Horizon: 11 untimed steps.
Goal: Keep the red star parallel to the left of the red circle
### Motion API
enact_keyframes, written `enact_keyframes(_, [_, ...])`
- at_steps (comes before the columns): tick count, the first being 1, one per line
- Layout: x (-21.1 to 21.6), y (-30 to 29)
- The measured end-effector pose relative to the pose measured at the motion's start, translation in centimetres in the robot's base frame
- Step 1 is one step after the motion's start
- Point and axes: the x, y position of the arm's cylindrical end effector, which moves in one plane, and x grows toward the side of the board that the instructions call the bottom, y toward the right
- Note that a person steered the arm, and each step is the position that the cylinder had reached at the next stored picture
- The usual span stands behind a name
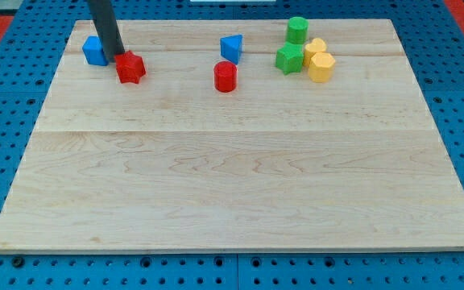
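Camera view: my tip (119, 55) touches the red star block (130, 68) at its upper-left, well left of the red cylinder (225, 76) on the wooden bench (232, 185). No jaws on this rig. Star sits slightly higher; next, prob. a small nudge downward.

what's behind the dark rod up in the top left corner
A blue block sits behind the rod; its right part is covered. My tip ends at the red star, touching its upper left edge.
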Motion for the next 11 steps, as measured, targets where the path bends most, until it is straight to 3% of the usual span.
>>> enact_keyframes(1, [2.5,4.4])
enact_keyframes(3, [0.4,3.6])
enact_keyframes(4, [2.0,9.5])
enact_keyframes(5, [3.1,10.6])
enact_keyframes(8, [8.4,10.7])
enact_keyframes(9, [9.3,7.0])
enact_keyframes(11, [9.2,8.3])
